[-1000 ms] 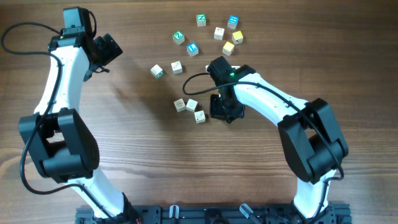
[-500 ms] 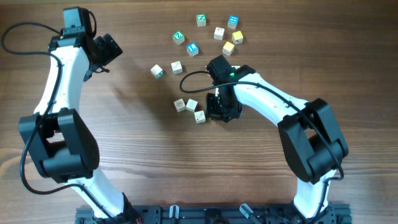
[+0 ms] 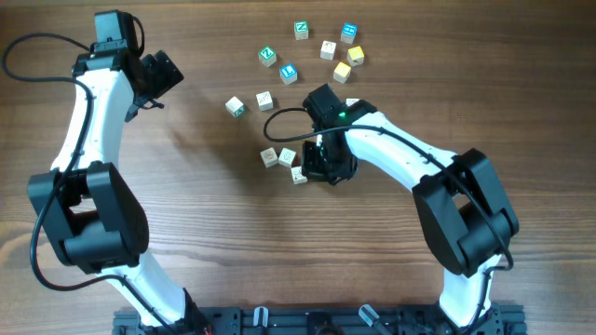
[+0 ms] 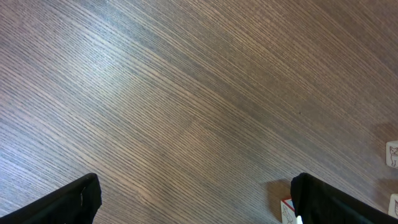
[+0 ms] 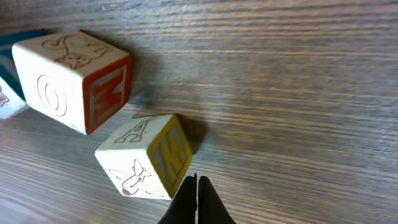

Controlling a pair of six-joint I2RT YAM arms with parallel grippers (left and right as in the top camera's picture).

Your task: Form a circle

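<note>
Three small cream cubes lie in a short arc left of centre: one [image 3: 269, 156], a second [image 3: 287, 157] and a lower one [image 3: 298, 174]. My right gripper [image 3: 310, 169] is shut, low over the table, with its tips at the right side of the lower cube. In the right wrist view the shut tips [image 5: 196, 186] touch the yellow face of that cube [image 5: 146, 158], and a cube with an orange-red face [image 5: 71, 78] sits behind it. My left gripper [image 3: 168, 74] stands open and holds nothing, far to the upper left.
Loose cubes are scattered at the back: two cream ones [image 3: 235, 106] [image 3: 264, 100], green-faced [image 3: 267, 56] [image 3: 301, 30], blue-faced [image 3: 288, 73] [image 3: 348, 33], yellow [image 3: 342, 72] [image 3: 355, 55]. In the left wrist view a cube [image 4: 287, 211] sits beside the right finger [image 4: 336, 202].
My right gripper, still shut, has slid left across the table up to the lower cube of the arc. The left arm has not moved.
</note>
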